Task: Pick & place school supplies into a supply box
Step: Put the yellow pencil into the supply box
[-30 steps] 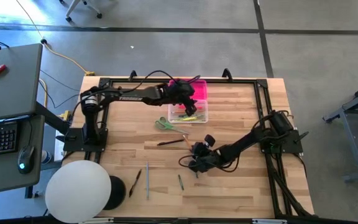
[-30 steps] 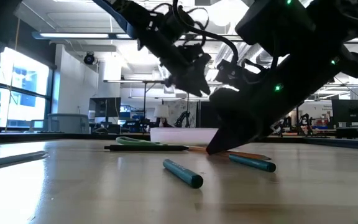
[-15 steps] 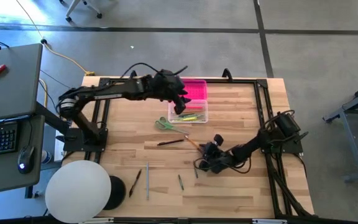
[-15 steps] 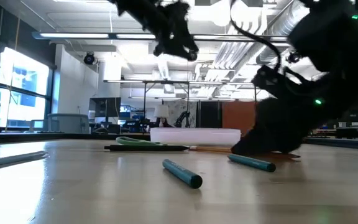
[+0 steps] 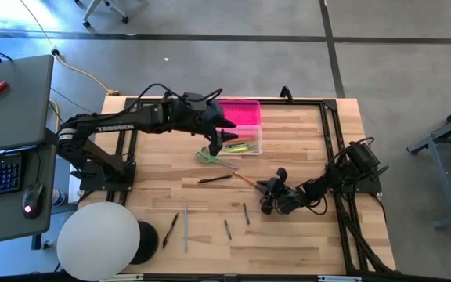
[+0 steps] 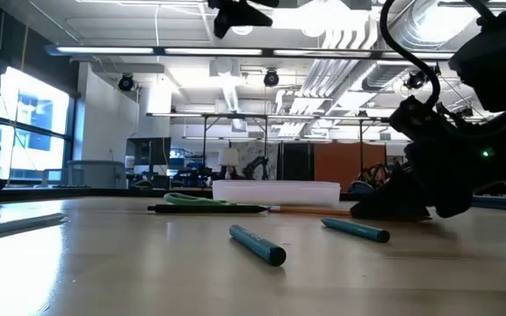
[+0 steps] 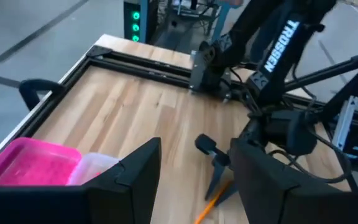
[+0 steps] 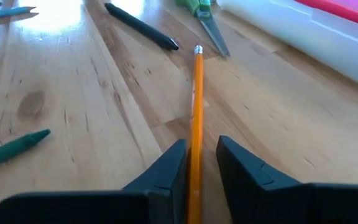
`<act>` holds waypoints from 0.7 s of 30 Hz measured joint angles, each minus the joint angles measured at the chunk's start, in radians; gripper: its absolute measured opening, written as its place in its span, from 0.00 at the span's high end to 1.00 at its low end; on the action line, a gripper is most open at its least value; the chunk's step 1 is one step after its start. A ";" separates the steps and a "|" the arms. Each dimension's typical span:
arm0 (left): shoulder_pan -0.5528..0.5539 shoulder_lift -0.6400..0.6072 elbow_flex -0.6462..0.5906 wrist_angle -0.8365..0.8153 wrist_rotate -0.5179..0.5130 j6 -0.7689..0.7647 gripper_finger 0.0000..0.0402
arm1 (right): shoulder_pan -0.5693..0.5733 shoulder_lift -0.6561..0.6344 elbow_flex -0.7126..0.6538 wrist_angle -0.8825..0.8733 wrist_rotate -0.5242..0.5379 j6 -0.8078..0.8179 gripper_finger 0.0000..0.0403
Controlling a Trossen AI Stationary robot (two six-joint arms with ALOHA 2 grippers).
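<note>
The supply box stands at the far middle, its pink lid (image 5: 243, 112) open behind the clear base (image 5: 241, 143), which holds some pens. My left gripper (image 5: 217, 142) hangs open and empty high above the base's near left corner, and its fingers (image 7: 138, 175) frame the table. An orange pencil (image 5: 244, 182) lies flat on the wood. My right gripper (image 5: 265, 193) is low at the pencil's right end, nearly closed. Its fingers (image 8: 174, 167) stand on either side of the pencil (image 8: 196, 124) and run along it, with a sliver of wood showing beside one finger.
Green scissors (image 5: 206, 157) and a black pen (image 5: 214, 179) lie just left of the pencil. Two green pens (image 5: 246, 213) (image 5: 227, 229), a grey pen (image 5: 185, 227) and another black pen (image 5: 170, 231) lie nearer the front edge. A white globe (image 5: 99, 241) sits at the near left corner.
My left gripper has risen from just over the box, to the top edge of the low view, and drawn back a little toward the table's left and near side. My right gripper has slid toward the table's right edge and sunk to the pencil's end.
</note>
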 joint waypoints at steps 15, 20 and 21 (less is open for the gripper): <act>-0.082 -0.033 -0.001 -0.019 0.001 -0.039 0.45 | -0.001 0.003 -0.012 0.190 0.044 -0.231 0.99; -0.088 -0.054 -0.001 -0.018 0.027 -0.053 0.45 | -0.045 -0.085 -0.010 0.252 0.099 -0.457 0.98; -0.088 -0.056 0.000 -0.009 0.034 -0.052 0.45 | -0.064 -0.113 -0.009 0.254 0.103 -0.502 0.98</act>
